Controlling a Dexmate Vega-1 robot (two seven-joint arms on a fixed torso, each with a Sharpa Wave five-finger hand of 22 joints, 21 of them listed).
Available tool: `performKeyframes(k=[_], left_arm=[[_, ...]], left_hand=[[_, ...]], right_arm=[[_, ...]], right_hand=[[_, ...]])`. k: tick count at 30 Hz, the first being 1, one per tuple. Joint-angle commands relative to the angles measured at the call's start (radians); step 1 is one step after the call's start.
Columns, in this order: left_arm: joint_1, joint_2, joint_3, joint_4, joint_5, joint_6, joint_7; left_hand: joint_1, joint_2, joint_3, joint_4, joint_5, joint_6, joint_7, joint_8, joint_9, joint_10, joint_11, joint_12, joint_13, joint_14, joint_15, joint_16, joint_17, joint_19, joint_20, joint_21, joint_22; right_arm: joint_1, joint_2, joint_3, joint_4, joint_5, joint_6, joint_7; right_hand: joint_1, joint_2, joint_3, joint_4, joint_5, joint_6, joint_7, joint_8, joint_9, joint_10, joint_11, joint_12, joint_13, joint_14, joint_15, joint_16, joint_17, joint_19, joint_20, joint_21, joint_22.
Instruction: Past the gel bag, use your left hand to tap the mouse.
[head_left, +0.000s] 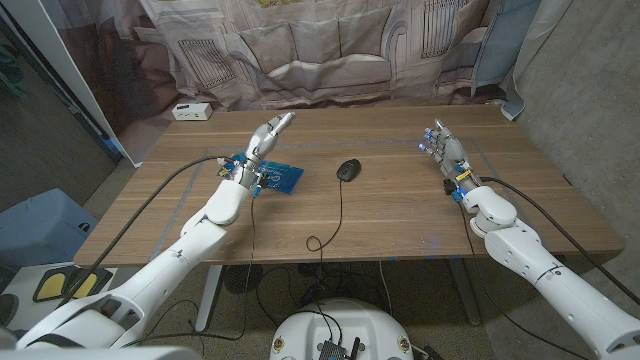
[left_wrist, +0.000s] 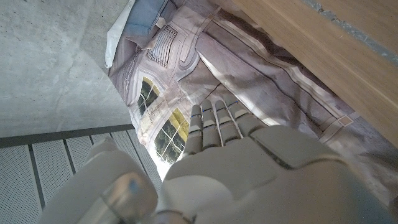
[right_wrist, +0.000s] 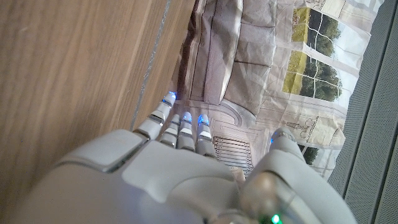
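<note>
Your left hand (head_left: 262, 143) hovers above the blue gel bag (head_left: 281, 178) — fingers extended, holding nothing. The mouse (head_left: 348, 170) sits just beside the bag. Right hand (head_left: 443, 150) — fingers spread, empty.

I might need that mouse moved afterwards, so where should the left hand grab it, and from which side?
Grip the mouse across its two long sides, coming from above. It lies flat with its cable running toward the robot, so avoid the near end. The left hand hangs open above the gel bag.

The mouse (head_left: 347, 170) is black with a black cord, the gel bag (head_left: 277, 177) bright blue. Both sit on a brown wood-grain table (head_left: 400, 215). The white right hand (head_left: 444, 150) glows blue at its fingertips (right_wrist: 185, 116).
</note>
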Motion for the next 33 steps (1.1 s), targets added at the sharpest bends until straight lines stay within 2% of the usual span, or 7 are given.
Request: performKeyframes(k=[1, 15, 18, 26, 33], left_arm=[[-0.023, 0.000, 0.021, 0.022, 0.046, -0.041, 0.012], [0.018, 0.043, 0.008, -0.082, 0.136, 0.025, 0.065], [0.026, 0.051, 0.009, -0.102, 0.148, 0.039, 0.069], [0.076, 0.089, -0.009, -0.215, 0.278, 0.138, 0.155], [0.096, 0.110, -0.007, -0.273, 0.378, 0.207, 0.221]], left_hand=[[0.013, 0.004, 0.002, -0.005, 0.005, 0.019, 0.003, 0.004, 0.005, 0.014, -0.003, 0.006, 0.002, 0.015, -0.001, 0.008, 0.002, 0.012, 0.001, 0.004, 0.003], [0.019, 0.004, 0.001, -0.009, 0.005, 0.033, 0.001, 0.003, 0.006, 0.030, -0.009, 0.008, 0.001, 0.027, -0.007, 0.006, 0.002, 0.017, 0.000, 0.000, 0.002], [0.020, 0.005, 0.001, -0.010, 0.005, 0.035, 0.000, 0.003, 0.006, 0.031, -0.011, 0.008, 0.001, 0.029, -0.009, 0.006, 0.002, 0.018, -0.001, 0.000, 0.002], [0.022, 0.006, 0.001, -0.012, 0.006, 0.040, -0.001, 0.002, 0.006, 0.034, -0.013, 0.007, 0.001, 0.030, -0.010, 0.003, 0.002, 0.018, -0.001, -0.002, 0.002], [0.024, 0.007, 0.001, -0.013, 0.006, 0.044, -0.003, 0.002, 0.006, 0.036, -0.014, 0.007, 0.001, 0.032, -0.014, 0.002, 0.002, 0.019, 0.000, -0.004, 0.002]], right_arm=[[-0.035, -0.006, 0.014, -0.034, -0.004, -0.004, -0.034], [-0.041, -0.012, 0.013, -0.049, -0.008, -0.016, -0.035], [-0.043, -0.013, 0.012, -0.053, -0.011, -0.015, -0.038], [-0.048, -0.019, 0.015, -0.067, -0.009, -0.021, -0.037], [-0.055, -0.021, 0.018, -0.075, -0.012, -0.025, -0.046]], right_hand=[[0.003, 0.008, 0.001, -0.006, 0.001, 0.007, 0.000, 0.005, 0.005, 0.007, -0.004, 0.009, 0.001, 0.006, 0.002, 0.004, 0.003, 0.010, 0.000, -0.005, 0.005], [0.002, 0.010, -0.001, -0.007, 0.001, 0.009, 0.001, 0.005, 0.005, 0.009, -0.002, 0.008, 0.001, 0.008, 0.002, 0.003, 0.002, 0.015, 0.000, -0.010, 0.005], [0.003, 0.010, -0.002, -0.010, 0.000, 0.020, -0.004, 0.009, 0.005, 0.034, -0.013, 0.015, 0.001, 0.034, -0.006, 0.011, 0.000, 0.040, -0.004, -0.007, 0.006], [0.002, 0.009, -0.003, -0.011, 0.000, 0.022, -0.004, 0.009, 0.005, 0.036, -0.011, 0.014, 0.000, 0.039, -0.005, 0.012, 0.000, 0.046, -0.006, -0.008, 0.006], [0.002, 0.010, -0.004, -0.011, 0.000, 0.022, -0.001, 0.008, 0.005, 0.037, -0.006, 0.013, 0.000, 0.038, 0.000, 0.010, -0.001, 0.047, -0.004, -0.011, 0.006]])
